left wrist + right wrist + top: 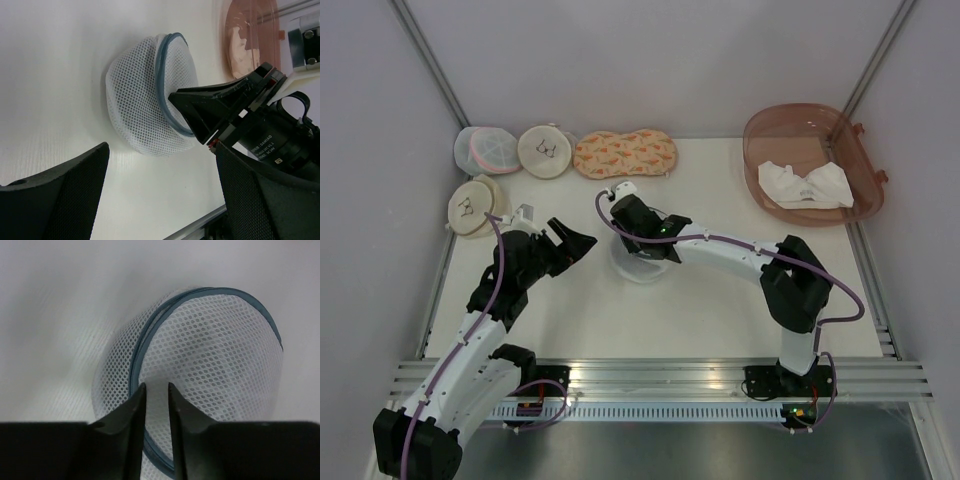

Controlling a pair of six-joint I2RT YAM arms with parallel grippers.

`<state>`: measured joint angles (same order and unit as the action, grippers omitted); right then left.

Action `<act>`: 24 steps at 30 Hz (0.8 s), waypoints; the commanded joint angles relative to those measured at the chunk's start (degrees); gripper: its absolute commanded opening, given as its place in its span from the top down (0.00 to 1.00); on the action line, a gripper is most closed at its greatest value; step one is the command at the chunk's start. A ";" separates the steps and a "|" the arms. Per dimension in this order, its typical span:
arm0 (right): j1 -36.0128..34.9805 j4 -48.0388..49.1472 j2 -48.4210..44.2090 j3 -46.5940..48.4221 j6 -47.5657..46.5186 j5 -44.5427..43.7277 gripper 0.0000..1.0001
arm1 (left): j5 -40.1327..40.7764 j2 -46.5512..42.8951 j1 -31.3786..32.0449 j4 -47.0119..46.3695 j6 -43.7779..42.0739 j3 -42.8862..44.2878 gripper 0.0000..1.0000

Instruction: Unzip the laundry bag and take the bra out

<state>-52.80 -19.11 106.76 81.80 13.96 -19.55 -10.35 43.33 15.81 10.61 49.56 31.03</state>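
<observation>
The laundry bag is a round white mesh dome with a grey-blue zipper rim, lying at the table's middle. My right gripper is down on it. Its jaws stand a narrow gap apart right beside the zipper rim, and only mesh shows between the tips. One of its black fingers lies across the rim in the left wrist view. My left gripper hangs wide open just left of the bag, holding nothing. The bra is not in view.
Two cream round pouches, a white mesh pouch with pink trim and an orange patterned pouch lie at the back left. A brown translucent basket at the back right holds a white cloth. A metal rail runs along the near edge.
</observation>
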 commanded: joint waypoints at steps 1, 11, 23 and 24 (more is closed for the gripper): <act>0.32 0.57 1.61 0.64 1.34 0.30 0.79 | 0.77 -0.61 -0.08 -0.59 1.24 -0.09 0.10; 0.33 1.01 -4.28 -1.99 0.99 -2.24 1.00 | 0.77 -0.27 -0.17 -0.85 1.33 -0.26 0.11; 0.06 2.68 -4.64 -1.65 -0.33 5.06 0.44 | -0.02 0.88 -0.08 -1.91 1.77 -0.44 0.11; 0.06 2.16 -3.67 -0.86 -0.42 4.53 0.44 | -0.02 0.88 -0.08 -1.91 1.77 -0.44 0.11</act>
<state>-52.62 -17.54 102.72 78.96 14.11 -15.81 -10.39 44.21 15.81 10.59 49.67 30.57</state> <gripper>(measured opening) 0.554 0.891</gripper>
